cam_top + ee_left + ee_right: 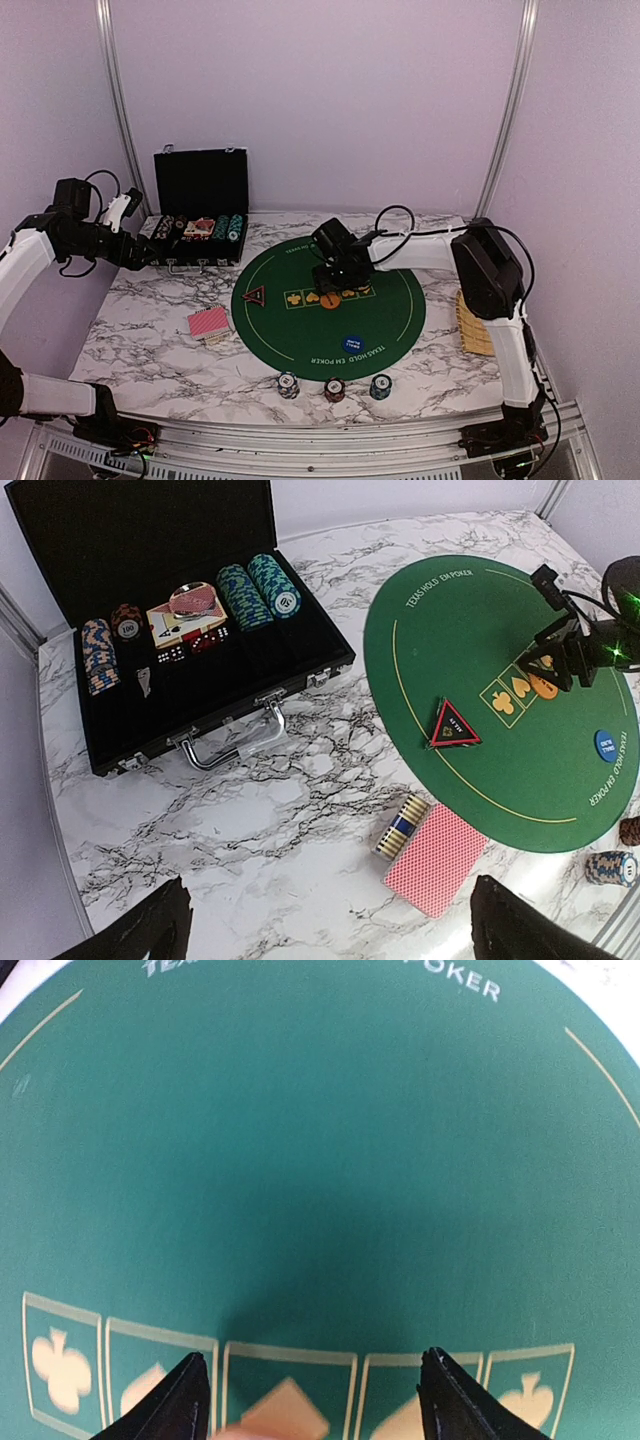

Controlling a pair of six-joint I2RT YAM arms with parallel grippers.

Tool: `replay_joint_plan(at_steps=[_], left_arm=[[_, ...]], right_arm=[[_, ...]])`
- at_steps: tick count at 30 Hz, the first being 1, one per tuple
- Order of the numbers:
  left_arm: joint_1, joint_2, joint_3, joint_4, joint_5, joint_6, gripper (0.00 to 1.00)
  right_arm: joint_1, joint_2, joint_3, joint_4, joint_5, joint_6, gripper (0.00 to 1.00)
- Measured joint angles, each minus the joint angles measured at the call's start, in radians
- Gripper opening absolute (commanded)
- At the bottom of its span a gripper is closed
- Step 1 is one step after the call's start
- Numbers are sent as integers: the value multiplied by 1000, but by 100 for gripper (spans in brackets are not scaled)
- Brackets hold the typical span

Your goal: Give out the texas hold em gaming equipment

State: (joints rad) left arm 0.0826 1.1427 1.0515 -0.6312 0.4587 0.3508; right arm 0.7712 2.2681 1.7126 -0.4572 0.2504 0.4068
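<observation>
Our right claw hangs open low over the mat, with the orange marker lying free between its fingers on the suit boxes. The blue marker and the triangle also lie on the mat. Just off it, the cards touch a chip roll. Our left claw gapes empty above the marble. The open case holds teal chips, more stacks and dice.

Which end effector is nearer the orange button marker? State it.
Right. Right end effector hangs directly over the orange button marker; left end effector far off by the chip case.
</observation>
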Motion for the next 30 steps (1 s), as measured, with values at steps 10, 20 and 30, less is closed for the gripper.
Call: replay_joint_plan(at_steps=[10,20,30], left_arm=[[0,-5,0,-3,0,6,99],[0,-10,0,-3,2,5,99],[0,-14,0,-3,1,6,99]], right_arm=[[91,-179,-245,43,-25,49,67],[89,-174,-288,68,-31,84,51],[57,-138,-243,84,-27,98,42]])
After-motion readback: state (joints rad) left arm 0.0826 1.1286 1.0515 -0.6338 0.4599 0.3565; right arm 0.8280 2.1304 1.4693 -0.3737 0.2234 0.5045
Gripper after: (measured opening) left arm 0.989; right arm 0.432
